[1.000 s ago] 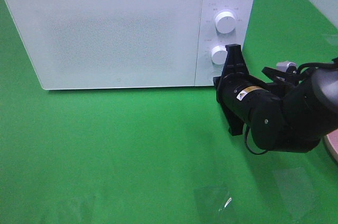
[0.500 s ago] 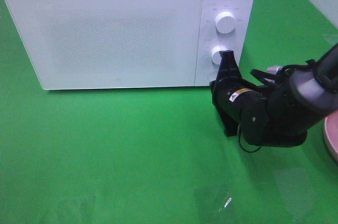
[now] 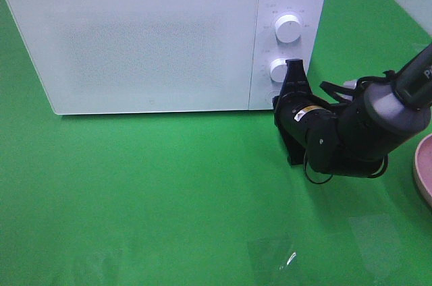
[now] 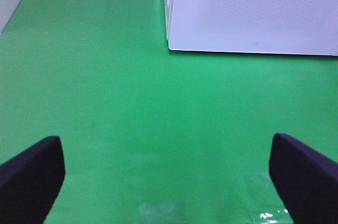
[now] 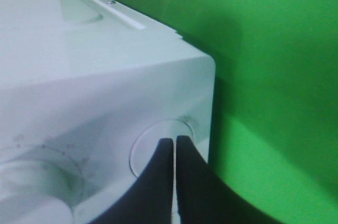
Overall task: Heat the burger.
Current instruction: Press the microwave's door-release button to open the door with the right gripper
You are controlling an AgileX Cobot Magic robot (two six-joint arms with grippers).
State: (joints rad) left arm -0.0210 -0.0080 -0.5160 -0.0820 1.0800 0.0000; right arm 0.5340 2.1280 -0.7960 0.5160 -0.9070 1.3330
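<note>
The burger is out of view. A white microwave (image 3: 148, 36) stands at the back with its door closed. My right gripper (image 3: 278, 100) is shut with nothing in it. Its joined fingertips (image 5: 174, 140) rest against the round button (image 5: 153, 152) at the bottom of the control panel, below the lower knob (image 3: 280, 70). The right wrist view shows the tips right at the button's face. My left gripper (image 4: 168, 182) is open and holds nothing. It hangs over bare green cloth in front of the microwave's (image 4: 253, 7) lower left corner and does not show in the exterior view.
The edge of a round pink plate (image 3: 424, 175) shows at the right border. An upper knob (image 3: 288, 28) sits above the lower one. Green cloth (image 3: 169, 185) covers the table, with faint shiny patches (image 3: 270, 255) near the front.
The right arm's body has swung higher and further left behind the gripper. The fingertips have stayed near the panel's bottom button. More of the pink plate shows.
</note>
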